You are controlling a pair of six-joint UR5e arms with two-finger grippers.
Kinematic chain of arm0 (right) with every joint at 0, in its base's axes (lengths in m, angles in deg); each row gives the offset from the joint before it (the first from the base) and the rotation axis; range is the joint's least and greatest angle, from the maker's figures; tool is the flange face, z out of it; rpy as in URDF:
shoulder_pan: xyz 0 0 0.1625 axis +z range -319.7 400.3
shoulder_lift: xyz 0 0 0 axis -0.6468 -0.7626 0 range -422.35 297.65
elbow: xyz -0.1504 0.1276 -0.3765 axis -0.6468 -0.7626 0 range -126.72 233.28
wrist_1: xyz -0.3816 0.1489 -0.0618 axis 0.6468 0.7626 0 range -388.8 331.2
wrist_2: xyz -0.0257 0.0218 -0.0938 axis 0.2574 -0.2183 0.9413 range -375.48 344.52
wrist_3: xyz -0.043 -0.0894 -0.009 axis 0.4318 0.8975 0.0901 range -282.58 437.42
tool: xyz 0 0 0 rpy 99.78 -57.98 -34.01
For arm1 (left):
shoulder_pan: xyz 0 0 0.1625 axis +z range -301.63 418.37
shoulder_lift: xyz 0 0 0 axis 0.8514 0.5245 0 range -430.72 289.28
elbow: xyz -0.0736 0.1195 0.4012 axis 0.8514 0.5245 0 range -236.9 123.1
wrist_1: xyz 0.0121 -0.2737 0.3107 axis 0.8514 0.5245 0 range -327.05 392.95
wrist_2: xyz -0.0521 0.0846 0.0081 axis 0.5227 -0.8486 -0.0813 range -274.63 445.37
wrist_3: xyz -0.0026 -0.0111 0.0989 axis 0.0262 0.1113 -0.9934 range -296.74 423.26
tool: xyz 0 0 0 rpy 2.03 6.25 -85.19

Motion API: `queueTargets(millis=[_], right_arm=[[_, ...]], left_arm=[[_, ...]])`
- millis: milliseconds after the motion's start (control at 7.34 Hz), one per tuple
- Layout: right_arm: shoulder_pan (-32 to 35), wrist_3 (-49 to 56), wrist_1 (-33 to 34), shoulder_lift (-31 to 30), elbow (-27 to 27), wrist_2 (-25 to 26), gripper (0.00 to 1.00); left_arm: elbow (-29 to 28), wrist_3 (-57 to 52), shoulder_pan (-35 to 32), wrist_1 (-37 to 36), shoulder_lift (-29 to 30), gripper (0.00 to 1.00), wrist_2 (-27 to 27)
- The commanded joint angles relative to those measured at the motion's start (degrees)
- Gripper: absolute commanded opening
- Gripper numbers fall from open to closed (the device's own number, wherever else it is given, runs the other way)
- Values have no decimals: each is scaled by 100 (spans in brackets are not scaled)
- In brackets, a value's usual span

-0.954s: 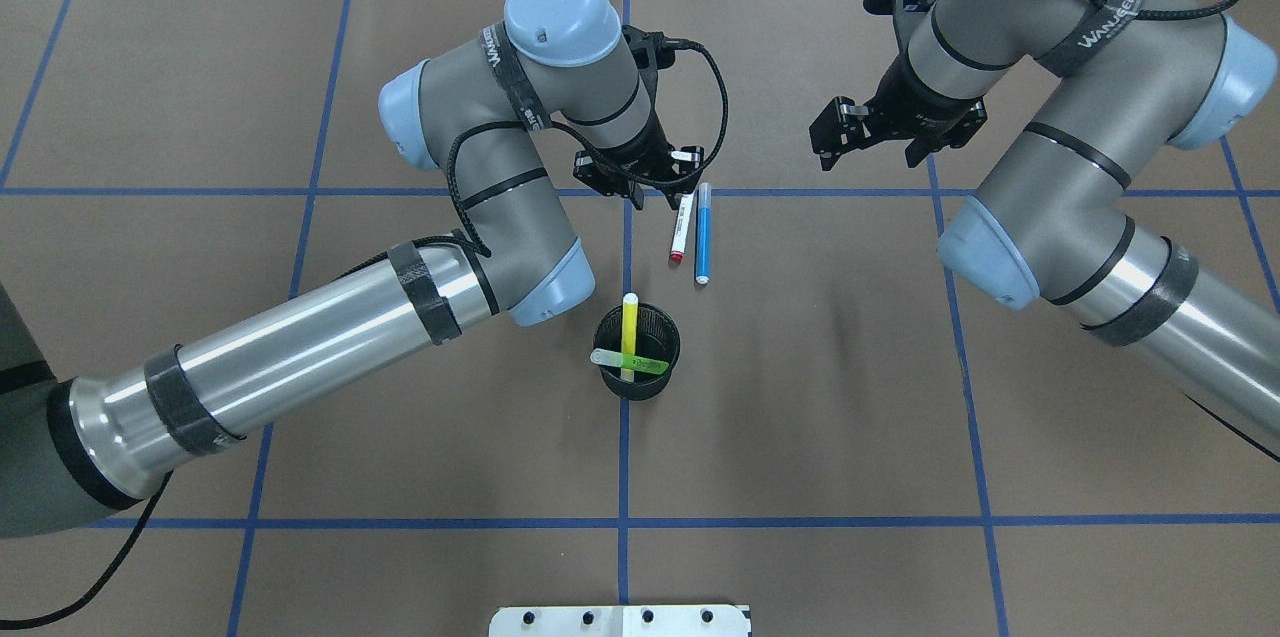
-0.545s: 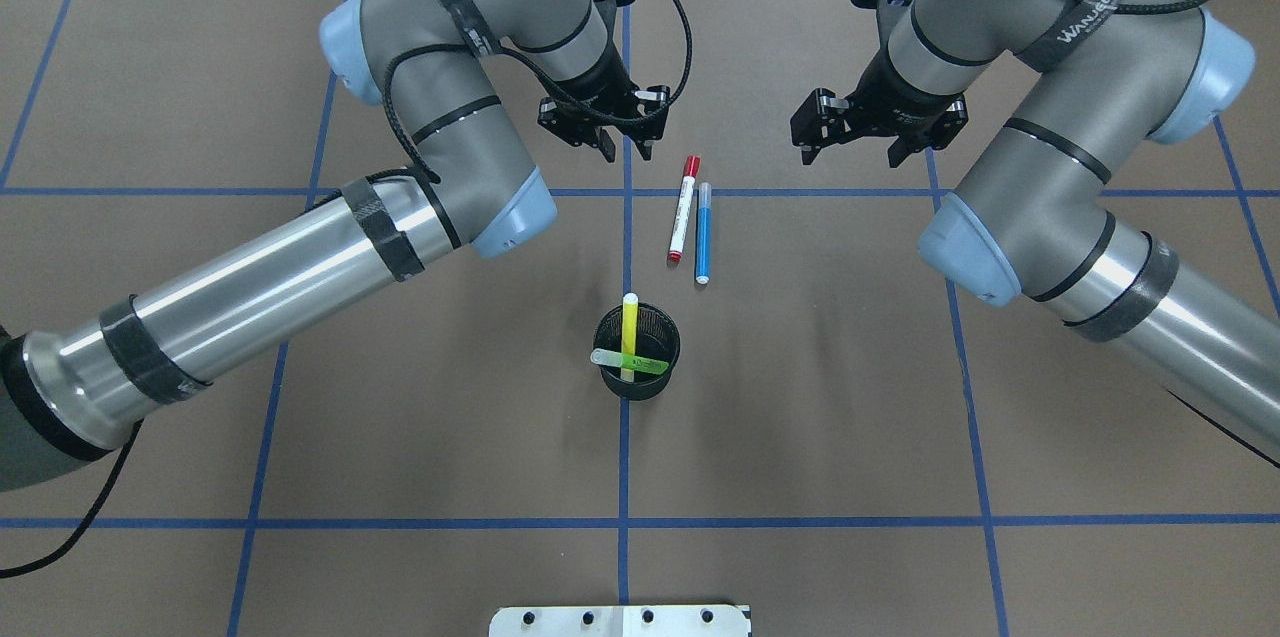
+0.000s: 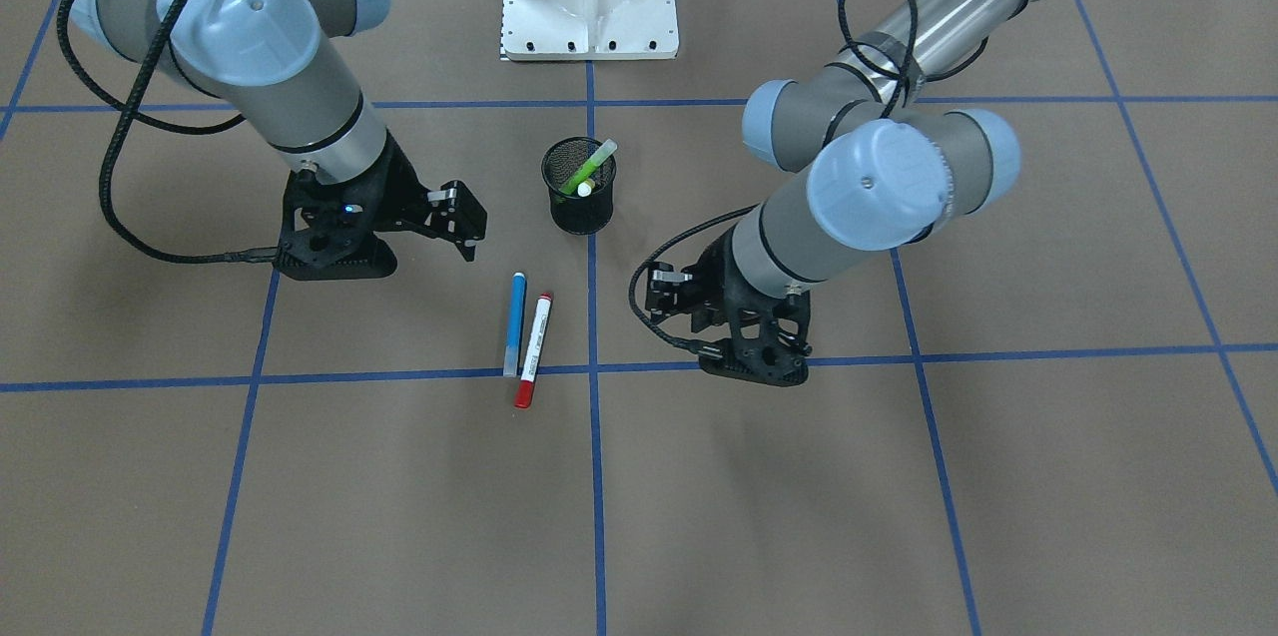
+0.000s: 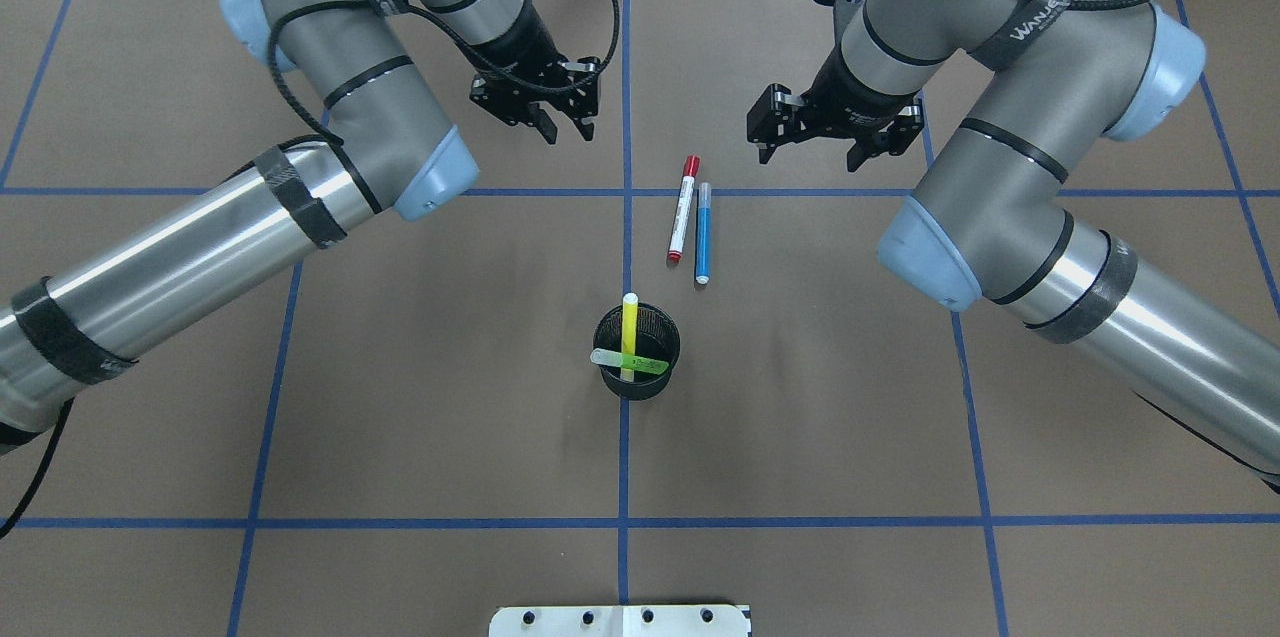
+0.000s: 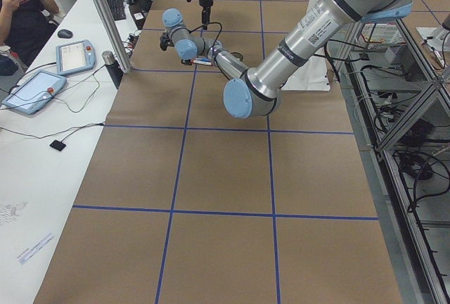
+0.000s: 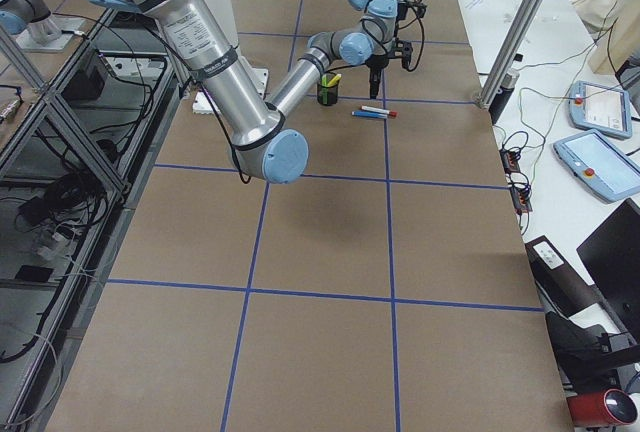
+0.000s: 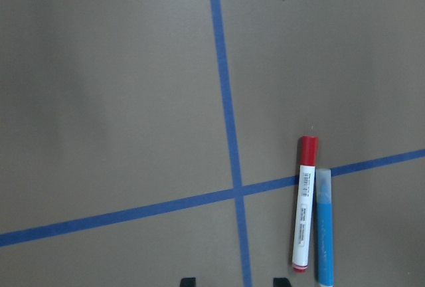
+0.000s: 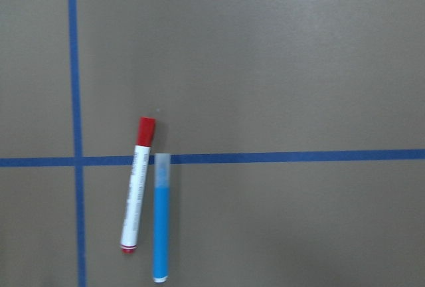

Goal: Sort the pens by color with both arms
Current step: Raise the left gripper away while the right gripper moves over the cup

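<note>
Left gripper (image 4: 567,129) and right gripper (image 4: 810,155): fingers apart, empty. Mesh cup (image 4: 640,389), well short of both, holds yellow pen (image 4: 630,317) and lime pen (image 4: 650,364). Red-capped marker (image 4: 682,212) and blue marker (image 4: 702,237) lie side by side between the fingertips. We judge them light, stiff, slick; pinch mid-barrel.

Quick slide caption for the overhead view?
Left gripper and right gripper, open, flank red-capped pen and blue pen lying side by side; yellow pen, green pen in mesh cup.

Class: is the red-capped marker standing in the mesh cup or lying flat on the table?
The red-capped marker lies flat on the table, outside the cup; its full length shows beside the blue pen.
</note>
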Motion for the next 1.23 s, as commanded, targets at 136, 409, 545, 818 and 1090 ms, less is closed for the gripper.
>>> queueTargets(millis=[136, 409, 545, 818, 1090], right_arm=[[-478, -1376, 9, 515, -4, 305, 99], [-716, -2639, 18, 630, 22, 595, 99], [-787, -3368, 27, 622, 39, 761, 99], [-1041, -4293, 36, 613, 48, 982, 99], [-1182, -5278, 45, 613, 66, 1079, 98]], left_arm=[[638, -22, -421, -298, -672, 55, 253], [929, -22, -598, -869, -718, 54, 289], [1035, -22, -703, -959, -726, 54, 281], [1245, -31, -862, -960, -1006, 53, 246], [1431, -573, -1064, -968, -1296, 53, 219]])
